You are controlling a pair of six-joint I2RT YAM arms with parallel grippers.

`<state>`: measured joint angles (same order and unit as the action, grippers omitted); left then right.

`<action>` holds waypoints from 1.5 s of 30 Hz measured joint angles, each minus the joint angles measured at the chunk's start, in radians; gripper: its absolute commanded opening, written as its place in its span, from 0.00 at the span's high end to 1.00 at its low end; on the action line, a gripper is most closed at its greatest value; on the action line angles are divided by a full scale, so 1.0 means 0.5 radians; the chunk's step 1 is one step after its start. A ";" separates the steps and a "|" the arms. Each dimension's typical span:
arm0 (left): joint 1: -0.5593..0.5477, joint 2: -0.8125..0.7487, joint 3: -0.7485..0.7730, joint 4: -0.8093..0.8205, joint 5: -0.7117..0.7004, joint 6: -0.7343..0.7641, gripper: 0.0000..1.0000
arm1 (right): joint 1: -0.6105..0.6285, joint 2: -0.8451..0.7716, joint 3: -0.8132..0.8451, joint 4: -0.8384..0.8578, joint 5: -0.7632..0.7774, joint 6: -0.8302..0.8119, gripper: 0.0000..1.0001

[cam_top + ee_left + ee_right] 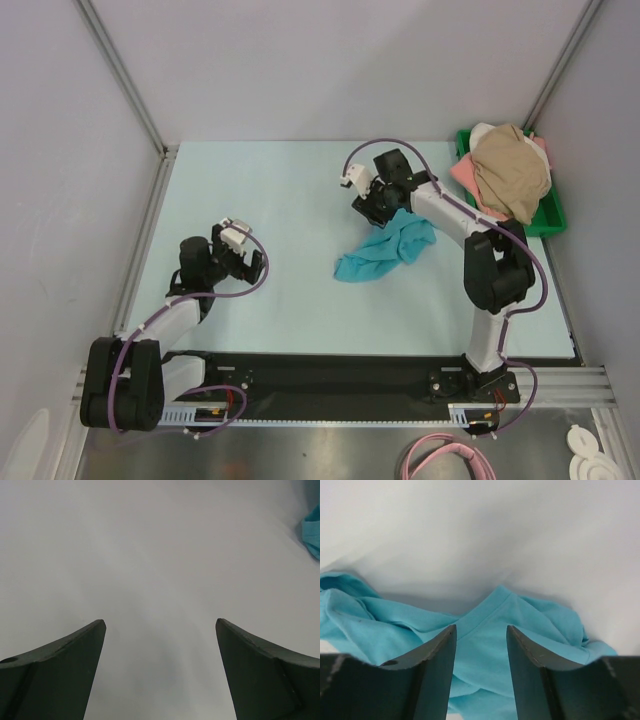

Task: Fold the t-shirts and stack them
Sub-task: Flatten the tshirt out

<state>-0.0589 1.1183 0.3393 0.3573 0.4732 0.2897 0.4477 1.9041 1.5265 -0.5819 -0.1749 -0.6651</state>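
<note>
The teal t-shirt lies crumpled on the table right of centre. In the right wrist view it fills the lower frame, one hemmed edge raised in a peak. My right gripper is at the shirt's far end. Its jaws are partly open, with teal cloth lying between the fingers, not visibly pinched. My left gripper is wide open and empty over bare table at the left; a bit of teal cloth shows at its view's right edge. Tan, pink and white shirts are piled at the back right.
The shirt pile sits in a green tray at the table's back right corner. Grey walls with metal posts enclose the table on three sides. A pink cable lies off the table's near edge.
</note>
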 measured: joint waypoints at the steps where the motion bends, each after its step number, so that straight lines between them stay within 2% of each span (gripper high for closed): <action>1: 0.001 0.000 0.000 0.000 0.000 0.000 0.02 | 0.000 -0.001 0.011 -0.014 -0.015 -0.002 0.49; 17: 0.005 0.002 0.000 0.000 -0.001 0.000 0.02 | 0.003 -0.032 -0.092 -0.217 -0.103 -0.069 0.48; 22: 0.007 0.003 0.000 0.000 -0.001 0.000 0.02 | 0.018 0.069 -0.091 -0.209 -0.082 -0.066 0.52; 23: 0.007 0.003 0.000 0.000 -0.001 0.000 0.02 | 0.022 0.098 -0.090 -0.206 -0.071 -0.060 0.55; 26: 0.009 0.006 0.000 0.000 -0.001 0.000 0.02 | 0.034 0.175 -0.062 -0.205 -0.025 -0.046 0.96; 27: 0.011 0.008 0.000 -0.001 -0.001 0.000 0.02 | 0.036 0.187 -0.051 -0.205 -0.011 -0.037 1.00; 31: 0.016 0.008 0.000 0.000 -0.001 0.000 0.02 | 0.050 0.177 0.009 -0.188 0.046 -0.008 1.00; 36: 0.020 0.012 0.000 -0.001 -0.007 0.000 0.02 | 0.104 -0.060 0.028 -0.117 0.111 -0.046 1.00; 45: 0.022 -0.015 0.000 -0.015 -0.050 0.001 0.02 | 0.164 -0.818 0.135 0.199 0.176 -0.146 1.00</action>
<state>-0.0479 1.1107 0.3393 0.3496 0.4484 0.2901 0.5297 1.4952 1.5940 -0.4824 -0.0868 -0.7380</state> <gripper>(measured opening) 0.982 0.024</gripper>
